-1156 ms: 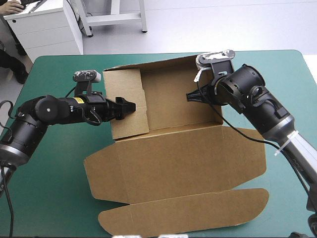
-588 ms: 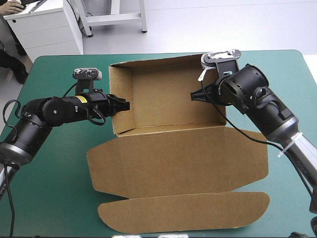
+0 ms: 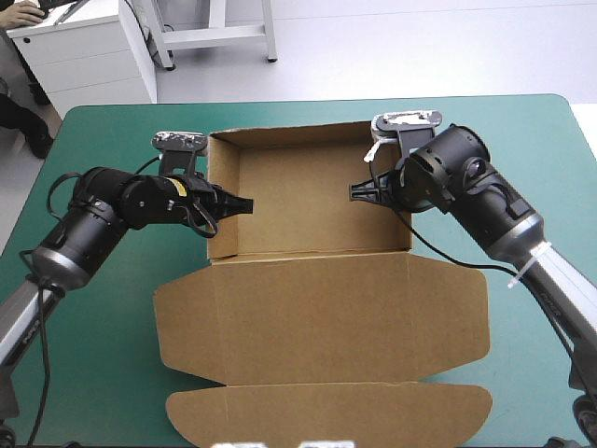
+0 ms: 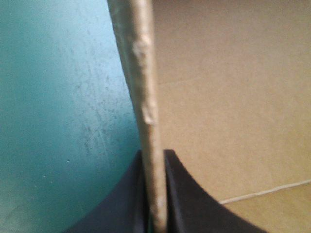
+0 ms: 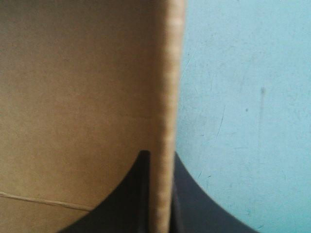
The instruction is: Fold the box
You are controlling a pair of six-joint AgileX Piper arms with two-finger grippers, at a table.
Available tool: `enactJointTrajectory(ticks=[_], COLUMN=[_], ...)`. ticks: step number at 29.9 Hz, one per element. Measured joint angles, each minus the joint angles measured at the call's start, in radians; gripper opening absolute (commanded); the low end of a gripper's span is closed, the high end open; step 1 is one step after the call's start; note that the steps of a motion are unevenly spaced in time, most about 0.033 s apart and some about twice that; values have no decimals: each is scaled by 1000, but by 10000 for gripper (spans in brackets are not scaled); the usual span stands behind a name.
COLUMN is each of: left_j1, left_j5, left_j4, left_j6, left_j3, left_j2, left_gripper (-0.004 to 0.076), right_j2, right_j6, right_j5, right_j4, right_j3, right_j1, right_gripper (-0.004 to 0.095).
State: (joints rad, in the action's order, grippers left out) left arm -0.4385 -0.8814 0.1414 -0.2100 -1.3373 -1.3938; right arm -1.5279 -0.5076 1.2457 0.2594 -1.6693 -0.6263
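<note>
Above the table with its teal-green cover the two tools hold up the brown box point(image 3: 308, 201) at the middle, set toward the far edge. It is an open tray with its walls standing, while the lid point(image 3: 322, 317) and its rounded tuck flap point(image 3: 326, 411) hang out from it over the cover, reaching almost to the near edge. Both arms come in from the sides and meet the tray at its short ends. The left tool point(image 3: 241, 203) is all but closed on the left wall point(image 4: 146, 97), one black finger inside the tray and one outside, with the board's edge running up between them. The right tool point(image 3: 359, 191) pinches the right wall point(image 5: 167, 97) in the same way. Held like this, the two end walls are probably being kept upright and square, so that the board seats and the tray holds its form. No other object shows on the cover below the box. By my reading, what stands in the way is the tools themselves, whose inner fingers occupy the tray, and the flat lid hanging between tray and near edge.
</note>
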Motion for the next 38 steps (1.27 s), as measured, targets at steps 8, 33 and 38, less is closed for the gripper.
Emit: enactJointTrajectory(ticks=[8, 33, 38], left_j1=[-37, -43, -43], left_j5=[-42, -93, -77], left_j4=[-61, -74, -70], left_j6=[-126, -71, -42], left_j3=[-6, -173, -177], left_j2=[-116, -413, -420], left_gripper=[-10, 225, 480], right_j2=[-46, -275, -276], right_j6=[16, 261, 289], right_j5=[-1, -141, -149], right_j4=[-79, -289, -321], right_j3=[117, 126, 126], right_j1=[68, 270, 271], right_gripper=[-15, 130, 520])
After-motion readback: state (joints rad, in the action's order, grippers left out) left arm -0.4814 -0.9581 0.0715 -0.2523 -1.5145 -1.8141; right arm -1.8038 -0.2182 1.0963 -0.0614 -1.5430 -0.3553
